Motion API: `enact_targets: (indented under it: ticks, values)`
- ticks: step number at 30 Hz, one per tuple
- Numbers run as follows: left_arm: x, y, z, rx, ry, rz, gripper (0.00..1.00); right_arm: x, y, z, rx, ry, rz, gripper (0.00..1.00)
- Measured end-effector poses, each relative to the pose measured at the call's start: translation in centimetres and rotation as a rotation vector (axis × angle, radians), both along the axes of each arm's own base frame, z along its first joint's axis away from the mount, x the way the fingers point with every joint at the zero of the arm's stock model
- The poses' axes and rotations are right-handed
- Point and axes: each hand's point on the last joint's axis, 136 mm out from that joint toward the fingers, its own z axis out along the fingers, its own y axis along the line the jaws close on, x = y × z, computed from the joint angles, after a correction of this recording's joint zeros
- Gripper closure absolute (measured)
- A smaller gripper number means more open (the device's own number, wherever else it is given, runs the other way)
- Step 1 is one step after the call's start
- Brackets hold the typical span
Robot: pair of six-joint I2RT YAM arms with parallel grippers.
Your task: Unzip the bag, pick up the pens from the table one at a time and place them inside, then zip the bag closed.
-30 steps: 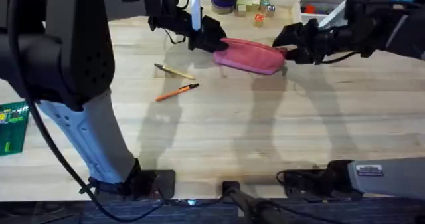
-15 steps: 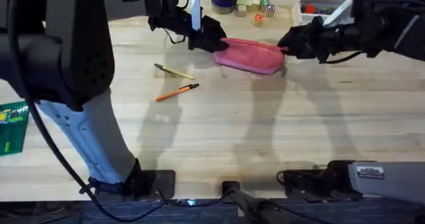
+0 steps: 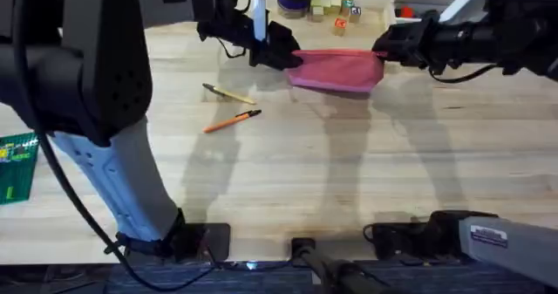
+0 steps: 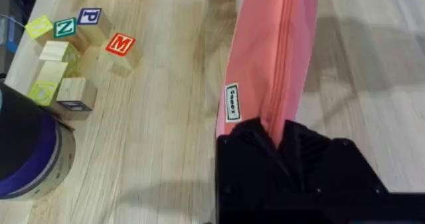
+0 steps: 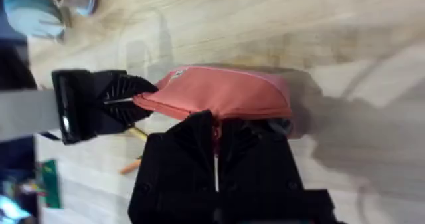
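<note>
— Where is the bag now? From my place I see it less well.

— It is at the far side of the table, stretched between the two arms. A second ago it was lying slack and rounded; now it looks flatter and pulled straight, and its right end sits a little higher and farther to the right.

— Who is holding it?

— Both. The left gripper is closed on the left end; in the left wrist view the black fingers pinch the fabric just where the zipper ends. The right gripper is closed on the right end. It has moved up since a second ago.

— Is the zipper open?

— From the left wrist view the part I can see looks closed.

— And the pens?

— They have not moved. The tan-yellow pen and the orange pen lie near each other on the table, left of the bag and nearer to us, apart from both grippers.

— Something else there?

— Letter blocks near the far edge.
</note>
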Motion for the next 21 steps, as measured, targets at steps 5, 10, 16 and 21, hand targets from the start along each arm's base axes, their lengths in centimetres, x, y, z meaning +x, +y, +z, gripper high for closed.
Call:
enact_targets:
  ticks: [5,10,16,21]
  values:
    - [0.2,0.3,-0.1,0.006,-0.001,0.009,0.958,-0.4,0.9,-0.4,-0.121,-0.053,0.123,0.97]
    - [0.3,0.4,-0.1,0.006,-0.001,0.012,0.958,-1.4,1.1,-1.7,-0.244,-0.031,0.187,0.97]
    - [0.2,0.3,-0.1,0.005,-0.002,0.008,0.959,-1.5,0.8,-2.1,-0.304,-0.032,0.197,0.97]
    - [-0.4,-0.7,0.0,0.001,-0.001,-0.017,0.958,-2.8,-0.5,-3.6,-0.434,0.053,0.165,0.97]
